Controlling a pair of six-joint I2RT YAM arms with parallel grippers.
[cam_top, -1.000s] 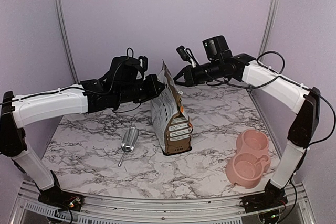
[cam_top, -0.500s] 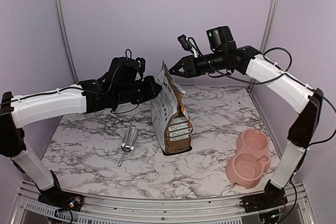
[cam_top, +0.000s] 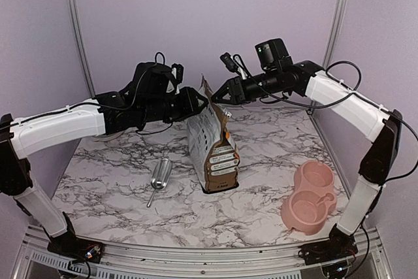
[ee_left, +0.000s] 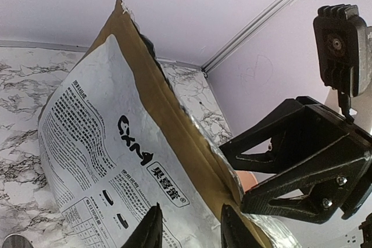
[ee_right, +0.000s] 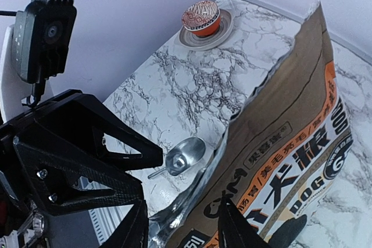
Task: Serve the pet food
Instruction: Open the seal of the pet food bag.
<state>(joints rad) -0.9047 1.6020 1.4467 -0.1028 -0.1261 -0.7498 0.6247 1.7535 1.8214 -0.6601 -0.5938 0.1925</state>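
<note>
Spreading the torn mouth of the pet food bag (cam_top: 212, 151), upright midway between the table's (cam_top: 117, 187) side edges, looks next: left gripper (ee_left: 189, 227) and right gripper (ee_right: 183, 225) both gape beside its rim, so pinch one wall each, pull gently; kibble hidden inside

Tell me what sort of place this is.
Probably a robot test cell, not a home: plain lilac walls on aluminium posts, a marble-print tabletop, and staged props, a dog-food bag, metal scoop and pink double bowl.
</note>
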